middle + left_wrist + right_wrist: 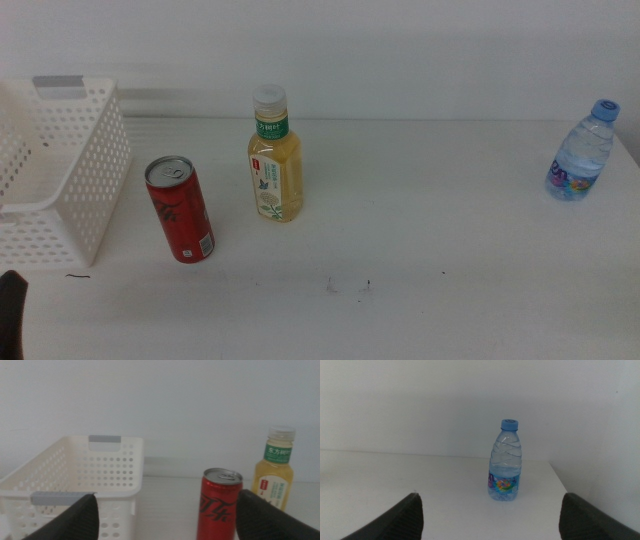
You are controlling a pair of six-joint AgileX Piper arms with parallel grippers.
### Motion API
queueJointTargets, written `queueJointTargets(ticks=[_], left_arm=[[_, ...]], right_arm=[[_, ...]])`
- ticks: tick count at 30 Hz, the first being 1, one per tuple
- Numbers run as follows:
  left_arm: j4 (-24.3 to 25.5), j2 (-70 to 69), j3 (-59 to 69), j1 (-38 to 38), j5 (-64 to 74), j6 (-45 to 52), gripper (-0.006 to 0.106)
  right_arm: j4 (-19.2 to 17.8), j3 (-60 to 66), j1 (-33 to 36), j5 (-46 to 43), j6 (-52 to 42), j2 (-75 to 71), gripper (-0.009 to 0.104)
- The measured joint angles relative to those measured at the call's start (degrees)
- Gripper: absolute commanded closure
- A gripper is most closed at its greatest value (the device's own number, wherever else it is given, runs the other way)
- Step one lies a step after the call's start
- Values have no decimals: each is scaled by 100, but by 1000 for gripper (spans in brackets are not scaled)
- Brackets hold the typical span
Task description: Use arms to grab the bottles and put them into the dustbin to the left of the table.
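- White table (450, 240), seen from the middle camera: my three targets stand upright and untouched. The red soda can (181, 210) is just beside the perforated white dustbin (70, 170) at the table's left; the yellow tea bottle (273, 155) stands near the can, a little farther back; the small water bottle (581, 152) is alone, well apart at the far right. Only a dark sliver of my left hand (12, 312) shows at the bottom-left corner; my right hand is out of this view.
- Left wrist camera: my left hand (170, 520) is spread wide and grips nothing. The can (219, 504) stands ahead between the jaws, the tea bottle (273, 475) behind it, the dustbin (75, 485) to one side. I judge the can stiff but thin-walled and smooth, so I would take it around mid-body with modest pressure. The tea bottle looks nearly full, so heavier; its labelled middle should give the surest hold.
- Right wrist camera: my right hand (490, 520) is likewise spread and empty, the water bottle (505, 461) upright ahead near the table's corner. It looks like clear ribbed plastic: light, likely to flex and easy to tip. I would close on the ribbed section above the label, not the narrow neck.
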Motion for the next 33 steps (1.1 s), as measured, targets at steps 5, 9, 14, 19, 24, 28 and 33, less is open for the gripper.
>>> queueJointTargets(ticks=[5,9,14,19,24,28,33], left_arm=[[0,438,0,-331,-391,-42,7],[0,1379,0,-762,-1161,-42,7],[-95,2796,0,-1420,-2170,-42,7],[-163,4227,0,-1932,-3350,-42,7],[-302,5606,3,-2151,-4486,-42,7],[-569,6701,0,-2151,-5468,-42,7],[-920,7843,-10,-2151,-6608,18,7]], right_arm=[[0,0,0,0,0,0,3],[0,0,0,0,0,0,3],[0,0,0,0,0,0,3],[0,0,0,0,0,0,3],[0,0,0,0,0,0,3],[0,0,0,0,0,0,3],[0,0,0,0,0,0,3]])
